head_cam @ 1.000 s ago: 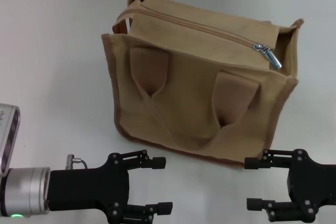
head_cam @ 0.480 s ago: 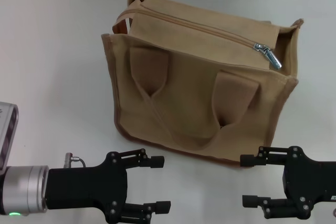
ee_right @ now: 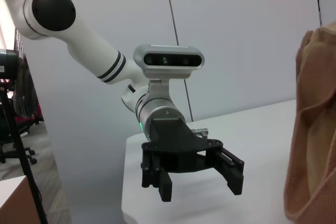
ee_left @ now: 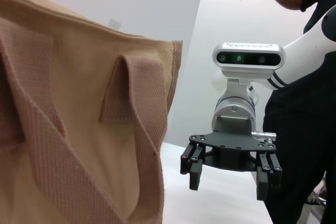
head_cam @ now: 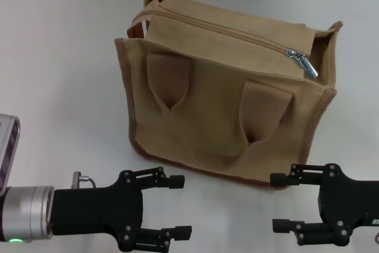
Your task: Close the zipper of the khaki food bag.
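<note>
The boxy tan canvas food bag (head_cam: 228, 93) with its two darker tan strap handles stood upright on the white counter (head_cam: 59, 63), toward the far middle of my head view, its brown-trimmed base edge turned toward me. Along its top ran the khaki zipper (head_cam: 237, 34), and the small shiny silver pull tab (head_cam: 303, 62) lay at the end of that line on my right side, near the bag's right corner. From above, the zip line looked drawn together along most of its length up to the tab; the zipper's tan fabric band looped down at the far left end.

My left gripper (head_cam: 172, 205) hung low over the counter in front of the bag's left half, apart from it, jaws spread wide with nothing between them. My right gripper (head_cam: 283, 202) sat just before the bag's near right corner, close to the base trim but not touching, its jaws likewise parted and empty. The left wrist camera caught the bag's front panel and one strap handle (ee_left: 134, 93) close up, with my right gripper (ee_left: 231, 174) beyond, fingers (ee_left: 195, 171) apart.
</note>
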`<state>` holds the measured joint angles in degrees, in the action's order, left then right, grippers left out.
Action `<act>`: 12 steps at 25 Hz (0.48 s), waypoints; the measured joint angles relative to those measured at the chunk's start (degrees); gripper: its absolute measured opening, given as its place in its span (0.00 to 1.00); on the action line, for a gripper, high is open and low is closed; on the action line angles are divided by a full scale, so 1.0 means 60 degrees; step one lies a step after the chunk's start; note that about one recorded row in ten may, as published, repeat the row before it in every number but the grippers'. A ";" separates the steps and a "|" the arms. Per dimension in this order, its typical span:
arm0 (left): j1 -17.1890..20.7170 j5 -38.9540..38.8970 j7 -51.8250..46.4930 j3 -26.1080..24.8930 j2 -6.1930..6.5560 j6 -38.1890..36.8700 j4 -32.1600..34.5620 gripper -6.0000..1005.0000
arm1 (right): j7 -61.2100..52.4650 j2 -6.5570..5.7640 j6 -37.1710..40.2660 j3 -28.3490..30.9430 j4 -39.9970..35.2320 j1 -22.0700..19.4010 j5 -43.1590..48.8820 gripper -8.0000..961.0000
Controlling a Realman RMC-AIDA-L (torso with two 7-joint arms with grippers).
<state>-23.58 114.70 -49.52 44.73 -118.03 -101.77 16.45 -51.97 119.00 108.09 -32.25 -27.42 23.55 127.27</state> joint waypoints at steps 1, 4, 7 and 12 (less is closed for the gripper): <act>0.0001 0.0000 -0.0002 -0.0003 0.0002 0.0000 0.0001 0.83 | -0.0001 0.0000 -0.0006 0.0000 0.0000 0.0000 0.0000 0.74; 0.0004 0.0000 -0.0004 -0.0013 0.0002 0.0000 0.0015 0.83 | -0.0001 0.0000 -0.0014 0.0000 0.0000 0.0013 -0.0020 0.74; 0.0005 0.0000 -0.0006 -0.0014 0.0000 0.0000 0.0045 0.83 | -0.0017 0.0000 -0.0013 0.0000 0.0000 0.0041 -0.0027 0.74; 0.0006 0.0000 -0.0008 -0.0029 -0.0002 -0.0027 0.0068 0.83 | -0.0039 0.0000 -0.0014 0.0000 0.0002 0.0078 -0.0027 0.74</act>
<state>-23.55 114.70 -49.57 44.56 -118.04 -101.93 16.85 -52.20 119.00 108.00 -32.25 -27.41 24.02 127.10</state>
